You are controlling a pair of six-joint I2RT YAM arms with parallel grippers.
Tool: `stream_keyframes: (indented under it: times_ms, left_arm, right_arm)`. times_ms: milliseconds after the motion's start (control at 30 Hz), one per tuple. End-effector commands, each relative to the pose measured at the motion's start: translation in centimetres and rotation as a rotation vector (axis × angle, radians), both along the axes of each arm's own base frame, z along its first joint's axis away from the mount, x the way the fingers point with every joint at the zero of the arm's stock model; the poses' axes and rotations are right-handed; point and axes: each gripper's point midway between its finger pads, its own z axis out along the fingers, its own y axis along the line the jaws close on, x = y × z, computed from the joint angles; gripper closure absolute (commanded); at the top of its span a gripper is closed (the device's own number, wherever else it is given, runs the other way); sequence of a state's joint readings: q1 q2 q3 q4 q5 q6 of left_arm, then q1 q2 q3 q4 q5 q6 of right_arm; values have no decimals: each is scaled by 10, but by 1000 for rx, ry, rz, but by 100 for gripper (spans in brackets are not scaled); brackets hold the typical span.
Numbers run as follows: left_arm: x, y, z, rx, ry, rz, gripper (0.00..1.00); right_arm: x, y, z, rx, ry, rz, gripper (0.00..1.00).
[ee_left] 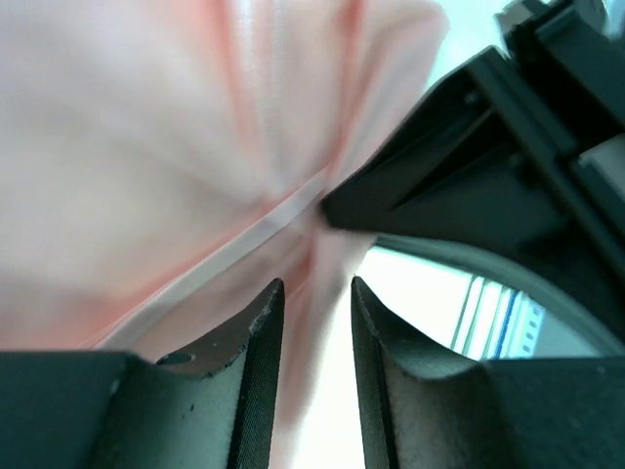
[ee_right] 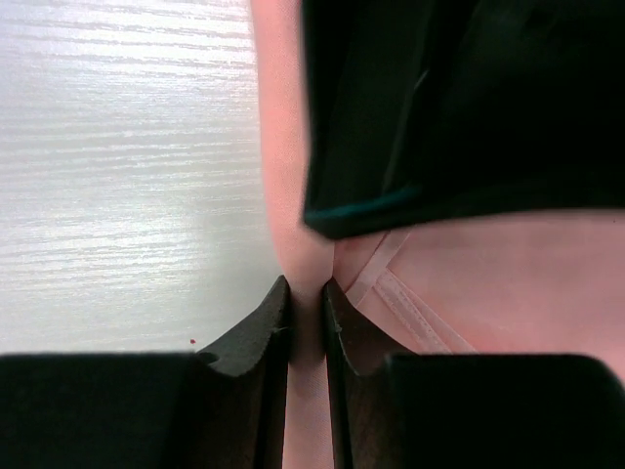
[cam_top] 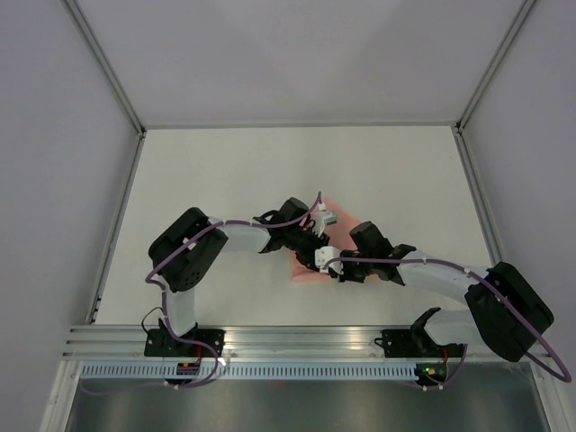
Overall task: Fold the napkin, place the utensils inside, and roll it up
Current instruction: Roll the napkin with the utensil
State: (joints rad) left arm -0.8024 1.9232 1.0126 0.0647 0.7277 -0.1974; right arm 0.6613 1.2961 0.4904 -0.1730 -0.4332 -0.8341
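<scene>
On the left, the left arm [cam_top: 193, 252] was bent in from its base towards the middle of the table [cam_top: 225, 171]. The left gripper [ee_left: 315, 288] was seen from its wrist camera with its jaws parted by a moderate gap. Pale pink cloth was visible in that gap, but the fingers [ee_left: 256, 366] were not seen to be pressed against it, so no firm hold could be made out.

At the centre of the table the napkin [cam_top: 304, 273] was laid, largely covered by the two wrists in the top view. Only a pink edge nearest the arm bases and a pink corner on the far side were shown there. Close up, the fabric was seen as thin, pale pink and softly creased. It was gathered into folds that converged towards the grippers. A lighter stitched hem [ee_left: 244, 239] was drawn across it in a diagonal band.

Just to the right, the right gripper [ee_right: 306, 285] was brought nearly together, with only a narrow slit left between its jaws. A raised ridge of the pink cloth was pinched in that slit and was lifted off the pale table surface. The black body of the opposite gripper was held just beyond it. The right arm [cam_top: 450, 279] was stretched in from the right.
</scene>
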Motion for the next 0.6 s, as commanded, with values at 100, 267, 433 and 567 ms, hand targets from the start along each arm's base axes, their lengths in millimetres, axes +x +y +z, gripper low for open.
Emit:
stream_keyframes:
  times_ms: [100, 267, 433, 567]
  left_arm:
    - [79, 33, 61, -138, -148, 386, 63]
    - [109, 65, 100, -214, -348, 595, 75]
    - [104, 99, 125, -218, -617, 724, 76]
    - [83, 102, 126, -177, -777, 715, 68]
  right_arm:
    - [-38, -27, -32, -120, 225, 32, 100]
    - [-33, -31, -29, -116, 307, 37, 100]
    - [-30, -33, -27, -112, 420, 38, 100]
    - [-26, -34, -27, -114, 495, 48, 100]
